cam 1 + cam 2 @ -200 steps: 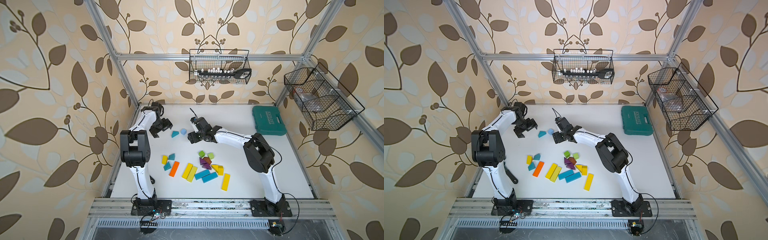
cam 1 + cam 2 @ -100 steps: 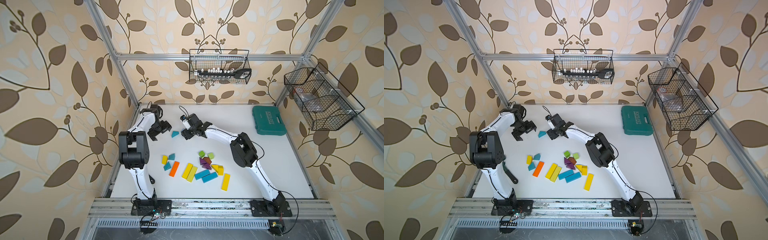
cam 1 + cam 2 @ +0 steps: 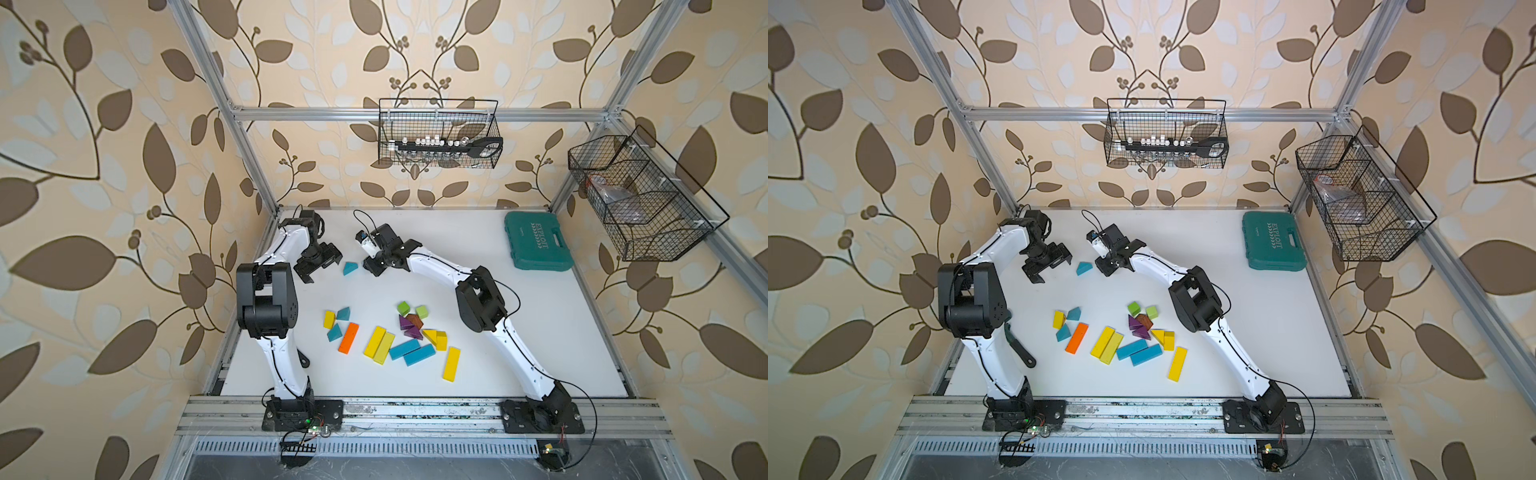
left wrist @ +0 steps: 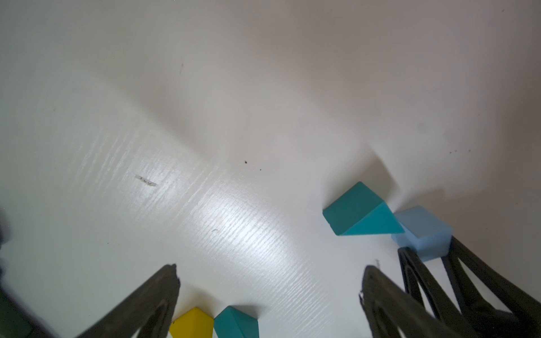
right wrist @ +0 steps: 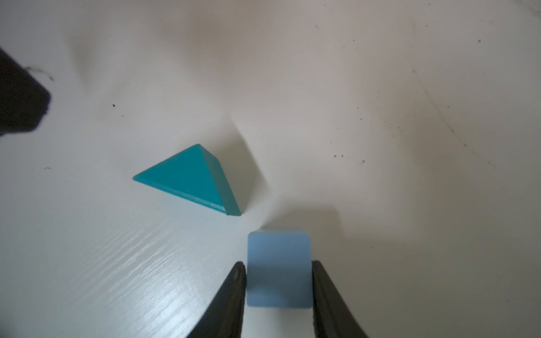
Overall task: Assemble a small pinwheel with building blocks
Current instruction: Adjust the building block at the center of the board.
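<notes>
One cube (image 5: 278, 263) — light blue — sits pinched in the right gripper (image 5: 278, 272), at 3 o'clock of a teal wedge (image 3: 349, 268); left gripper (image 4: 270, 272), spread wide, at its 9. Remaining blocks (image 3: 376, 343) lie at 5 o'clock.

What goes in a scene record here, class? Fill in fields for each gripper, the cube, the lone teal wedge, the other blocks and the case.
Left gripper: open, empty
Right gripper: shut on the cube
Cube: light blue, clamped on two sides
Wedge: teal, lying on the table between the grippers, untouched
Other blocks: loose cluster nearer the arm bases, no pinwheel yet
Case: teal, closed, far right corner
</notes>
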Available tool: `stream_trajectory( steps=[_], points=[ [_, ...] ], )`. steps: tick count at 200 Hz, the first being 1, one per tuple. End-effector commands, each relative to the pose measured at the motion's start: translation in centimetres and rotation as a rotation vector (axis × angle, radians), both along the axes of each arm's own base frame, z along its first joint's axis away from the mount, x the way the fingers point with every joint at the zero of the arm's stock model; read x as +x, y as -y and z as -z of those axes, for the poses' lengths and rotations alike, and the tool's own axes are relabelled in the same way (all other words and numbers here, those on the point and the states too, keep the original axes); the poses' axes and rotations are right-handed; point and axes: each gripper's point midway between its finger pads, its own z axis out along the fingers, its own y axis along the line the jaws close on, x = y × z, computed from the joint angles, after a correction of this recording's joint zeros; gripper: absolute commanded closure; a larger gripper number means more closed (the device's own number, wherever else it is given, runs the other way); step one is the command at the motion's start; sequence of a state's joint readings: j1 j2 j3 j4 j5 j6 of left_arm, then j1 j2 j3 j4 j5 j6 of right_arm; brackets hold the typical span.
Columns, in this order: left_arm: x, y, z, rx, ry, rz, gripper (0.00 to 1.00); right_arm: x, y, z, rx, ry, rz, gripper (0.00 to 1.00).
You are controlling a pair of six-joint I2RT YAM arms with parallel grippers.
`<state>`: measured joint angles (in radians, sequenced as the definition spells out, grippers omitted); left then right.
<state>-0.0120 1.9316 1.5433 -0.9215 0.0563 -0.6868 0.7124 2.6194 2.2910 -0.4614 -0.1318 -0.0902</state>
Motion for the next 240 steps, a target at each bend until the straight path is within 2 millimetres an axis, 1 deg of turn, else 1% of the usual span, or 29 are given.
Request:
stream_trajectory(
  steps=[1, 20, 43, 86, 110, 112, 116, 138, 159, 186, 202, 213, 227, 240],
  points=[
    [-0.3, -0.8, -1.5, 0.017, 0.026, -0.003, 0.01, -0.6, -0.5, 0.4, 0.011, -0.032, -0.046, 0.65],
    [-0.4, -0.9, -1.4, 0.022, 0.022, 0.0, 0.01, -0.7, -0.5, 0.1, 0.001, -0.02, -0.071, 0.67],
    [-0.5, -1.0, -1.2, 0.026, 0.017, -0.001, 0.01, -1.0, 0.0, 0.1, -0.042, 0.009, -0.113, 0.7],
    [-0.4, -0.8, -0.8, 0.016, 0.009, 0.007, 0.01, -2.5, -0.2, 0.1, -0.07, 0.04, -0.279, 0.7],
    [-0.3, -0.8, -0.7, 0.016, 0.005, 0.01, 0.01, -3.7, -0.8, -0.1, -0.044, 0.025, -0.359, 0.7],
    [-0.3, -0.8, -0.7, 0.016, 0.005, 0.011, 0.01, -2.9, -0.1, -0.2, -0.043, 0.024, -0.344, 0.7],
    [-0.3, -0.8, -0.7, 0.015, 0.006, 0.011, 0.01, -2.6, 0.2, -0.1, -0.042, 0.022, -0.338, 0.7],
    [-0.3, -0.7, -0.5, 0.011, 0.0, 0.014, 0.01, -2.4, 0.4, -0.1, -0.021, 0.012, -0.346, 0.69],
    [-0.3, -0.7, -0.4, 0.011, -0.005, 0.016, 0.01, -2.1, 0.5, 0.3, -0.027, 0.014, -0.353, 0.69],
    [-0.2, -0.7, -0.1, 0.009, -0.01, 0.017, 0.01, -1.9, 0.3, 0.3, -0.012, 0.018, -0.373, 0.59],
    [-0.2, -0.7, 0.0, 0.009, -0.015, 0.019, 0.01, -1.6, 0.2, 0.2, -0.016, 0.035, -0.379, 0.46],
    [-0.2, -0.7, 0.1, 0.008, -0.019, 0.02, 0.01, -1.4, 0.3, 0.1, -0.022, 0.046, -0.376, 0.44],
    [-0.3, -0.6, 0.2, 0.007, -0.022, 0.021, 0.01, -0.7, 0.7, 0.0, -0.046, 0.059, -0.334, 0.36],
    [-0.3, -0.6, 0.2, 0.003, -0.022, 0.02, 0.01, -0.2, 1.2, -0.9, -0.04, 0.052, -0.273, 0.32]
  ],
)
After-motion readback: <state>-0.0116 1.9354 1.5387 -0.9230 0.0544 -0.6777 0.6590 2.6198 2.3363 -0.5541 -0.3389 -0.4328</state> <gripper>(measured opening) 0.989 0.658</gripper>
